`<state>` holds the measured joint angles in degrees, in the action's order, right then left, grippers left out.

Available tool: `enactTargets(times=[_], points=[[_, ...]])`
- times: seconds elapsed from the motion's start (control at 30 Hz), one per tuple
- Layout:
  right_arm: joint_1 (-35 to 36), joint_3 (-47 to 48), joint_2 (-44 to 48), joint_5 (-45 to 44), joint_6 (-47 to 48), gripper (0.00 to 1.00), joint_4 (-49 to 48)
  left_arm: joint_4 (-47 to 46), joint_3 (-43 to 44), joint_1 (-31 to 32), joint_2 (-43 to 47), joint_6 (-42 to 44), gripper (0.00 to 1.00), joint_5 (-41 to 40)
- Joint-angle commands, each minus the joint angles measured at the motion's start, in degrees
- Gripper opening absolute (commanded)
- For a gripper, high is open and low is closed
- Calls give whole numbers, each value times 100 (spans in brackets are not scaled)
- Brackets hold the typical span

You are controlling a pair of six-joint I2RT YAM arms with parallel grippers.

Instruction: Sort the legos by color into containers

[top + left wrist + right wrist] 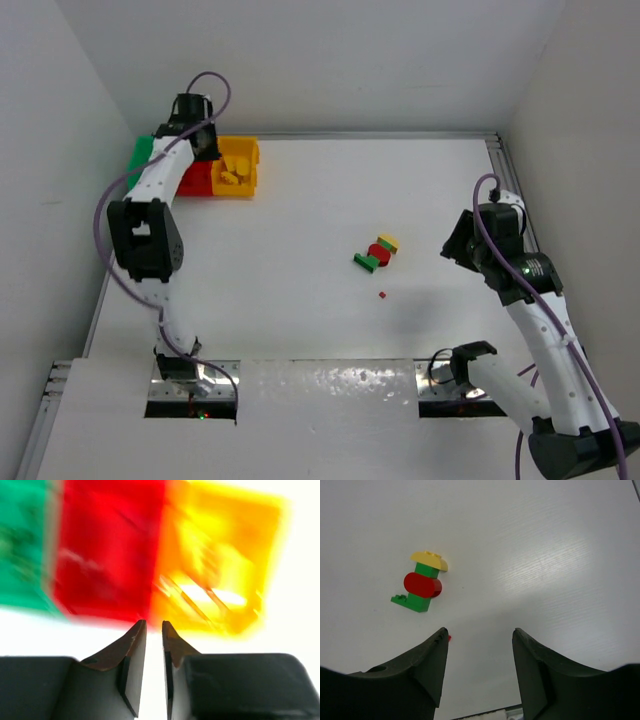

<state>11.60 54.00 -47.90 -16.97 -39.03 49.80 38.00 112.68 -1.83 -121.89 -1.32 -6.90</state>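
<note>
Three joined bins stand at the table's far left: green (143, 155), red (197, 181) and yellow (240, 166), the yellow one holding several yellow legos. My left gripper (204, 143) hovers over them. In the left wrist view the green (22, 545), red (107, 550) and yellow (220, 560) bins are motion-blurred, and the left gripper (154, 624) has its jaws almost together with nothing between them. A stuck-together lego cluster lies mid-table: yellow (388, 242), red (379, 251) and green (365, 262). My right gripper (457, 243) is open and empty to its right, also seen in the right wrist view (480, 632).
A tiny red lego (382, 295) lies just in front of the cluster; in the right wrist view it (449, 638) sits by the left fingertip, with the cluster (422, 585) farther off. White walls enclose the table at the back and both sides.
</note>
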Motion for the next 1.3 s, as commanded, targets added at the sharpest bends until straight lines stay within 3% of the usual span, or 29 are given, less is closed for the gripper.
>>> enactTargets(times=[0.0,0.03,0.1,0.2,0.23,0.47,0.63,0.73,0.87,1.27], points=[[1,6,53,-87,-26,54,-102,-160,-1407,1313,2040,-351,23,963],[1,23,44,-61,-26,54,-111,-431,-1772,2004,2290,-308,26,919],[9,41,-9,-34,-26,54,-111,-582,-2431,2640,2739,-482,29,716],[1,67,-26,10,-44,54,-137,-548,-2777,3643,2776,-852,31,681],[1,67,-9,1,-44,54,-137,-635,-2935,4150,2749,-843,32,315],[9,49,123,-87,-114,54,29,-584,-2648,5884,1810,-913,32,320],[9,32,263,-175,-140,54,196,-890,-2391,6413,1212,-861,34,663],[9,14,290,-184,-132,54,249,-1101,-2391,6686,1036,-799,47,759],[9,-3,264,-131,-123,54,267,-1487,-2549,6950,904,-843,56,716],[1,155,307,-140,-9,54,363,-1445,-2190,6968,104,-624,57,-558]])
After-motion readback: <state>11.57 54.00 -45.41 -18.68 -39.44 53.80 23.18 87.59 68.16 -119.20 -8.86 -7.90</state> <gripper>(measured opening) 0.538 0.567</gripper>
